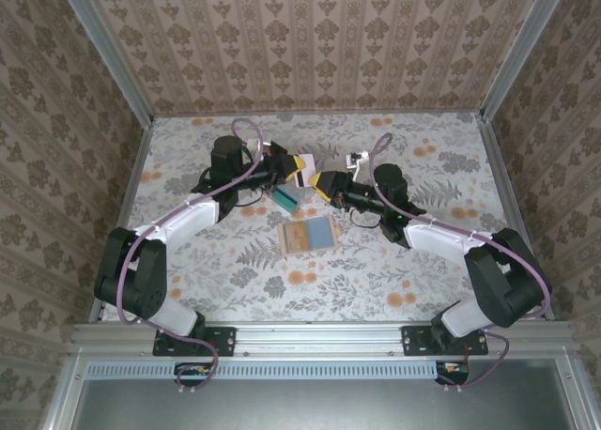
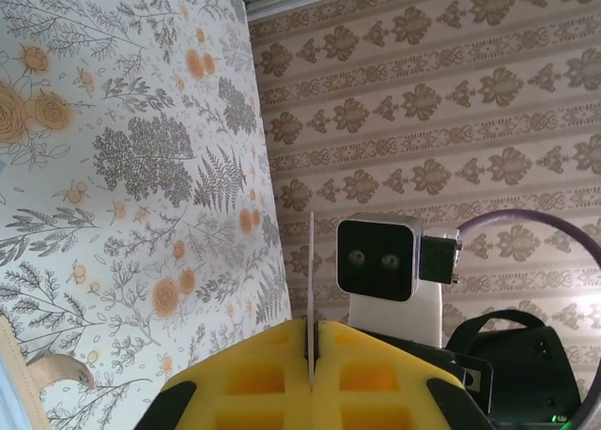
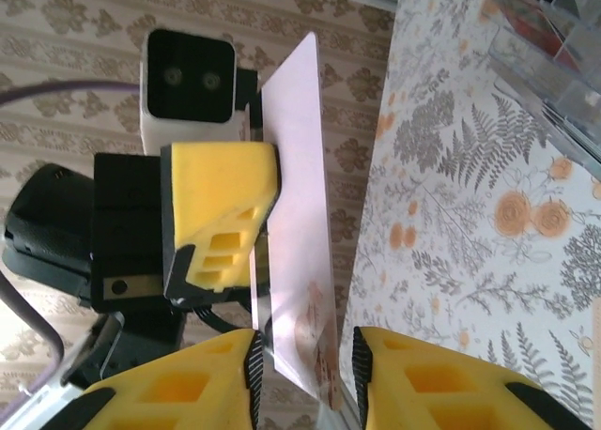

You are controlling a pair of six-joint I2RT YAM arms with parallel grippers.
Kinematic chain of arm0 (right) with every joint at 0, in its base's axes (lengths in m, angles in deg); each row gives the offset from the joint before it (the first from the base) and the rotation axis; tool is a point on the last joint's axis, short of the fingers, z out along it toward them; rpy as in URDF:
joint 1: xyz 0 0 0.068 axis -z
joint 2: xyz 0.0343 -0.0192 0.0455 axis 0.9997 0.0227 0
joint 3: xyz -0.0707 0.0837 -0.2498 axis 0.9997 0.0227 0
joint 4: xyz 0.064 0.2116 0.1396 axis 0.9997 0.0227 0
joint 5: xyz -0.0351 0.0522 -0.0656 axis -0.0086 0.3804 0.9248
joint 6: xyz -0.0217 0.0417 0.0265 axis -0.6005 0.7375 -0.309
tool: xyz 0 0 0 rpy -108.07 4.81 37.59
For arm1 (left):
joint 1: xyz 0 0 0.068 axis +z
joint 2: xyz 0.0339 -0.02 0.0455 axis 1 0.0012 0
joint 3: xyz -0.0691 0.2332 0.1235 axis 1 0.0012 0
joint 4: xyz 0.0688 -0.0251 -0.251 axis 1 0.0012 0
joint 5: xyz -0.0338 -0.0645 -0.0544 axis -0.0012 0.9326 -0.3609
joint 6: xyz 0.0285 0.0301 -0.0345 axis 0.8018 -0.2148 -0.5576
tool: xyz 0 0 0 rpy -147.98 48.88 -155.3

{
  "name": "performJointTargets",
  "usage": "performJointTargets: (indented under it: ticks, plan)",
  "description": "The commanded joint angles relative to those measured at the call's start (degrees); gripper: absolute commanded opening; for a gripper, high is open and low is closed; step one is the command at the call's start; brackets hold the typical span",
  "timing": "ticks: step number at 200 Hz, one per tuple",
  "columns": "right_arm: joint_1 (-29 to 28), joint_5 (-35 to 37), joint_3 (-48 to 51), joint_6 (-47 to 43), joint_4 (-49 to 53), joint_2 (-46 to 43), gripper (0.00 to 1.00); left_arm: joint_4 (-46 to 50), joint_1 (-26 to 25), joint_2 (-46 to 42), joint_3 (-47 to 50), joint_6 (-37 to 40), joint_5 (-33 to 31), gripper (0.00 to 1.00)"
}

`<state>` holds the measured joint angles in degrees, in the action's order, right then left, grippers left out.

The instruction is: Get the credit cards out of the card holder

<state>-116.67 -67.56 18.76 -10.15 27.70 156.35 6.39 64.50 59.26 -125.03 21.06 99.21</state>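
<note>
We have one white card (image 3: 296, 214) out, pinched between the jaws of the left gripper (image 2: 311, 341), while the right gripper (image 3: 305, 355) has its jaws spread around it; the wallet (image 1: 308, 235) lies open on the table, and we cannot tell what it holds.

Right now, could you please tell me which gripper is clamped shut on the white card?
The left gripper: its yellow fingers pinch the white card, while the right gripper stands open around it.
</note>
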Motion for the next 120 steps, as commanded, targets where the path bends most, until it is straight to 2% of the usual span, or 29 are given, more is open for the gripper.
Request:
performJointTargets:
  ticks: [1,40,63,78,88,92,105,120]
  plan:
    - [-0.2,4.0,0.0,3.2,-5.9,0.6,0.31,-2.2,-0.1,0.3,-1.8,-3.4,-1.2,0.00]
    - [-0.2,4.8,-0.8,4.8,-6.8,1.4,0.22,-2.5,0.1,0.3,-1.2,-4.5,-1.5,0.00]
    - [-0.4,4.8,-1.1,4.0,-6.6,1.5,0.12,-2.5,0.3,0.2,-0.8,-4.7,-1.6,0.00]
    - [-0.4,5.3,-1.2,1.4,-4.5,1.4,0.00,-0.6,0.8,0.0,-0.9,-3.7,-1.4,0.00]
    - [-0.5,5.9,-1.1,-0.8,-3.3,1.4,0.00,3.2,1.1,-0.3,-1.2,-1.4,-2.1,0.00]
    - [-0.6,6.2,-1.0,-1.8,-2.7,1.4,0.00,6.7,1.3,-0.7,-1.5,0.2,-2.8,0.05]
    - [-0.7,6.4,-1.5,-5.7,0.4,1.5,0.00,18.6,1.9,-1.6,-2.8,6.9,-6.4,0.34]
    - [-1.1,6.5,-3.4,-11.5,6.6,1.7,0.00,25.3,3.0,-2.7,-2.4,11.7,-11.0,0.57]
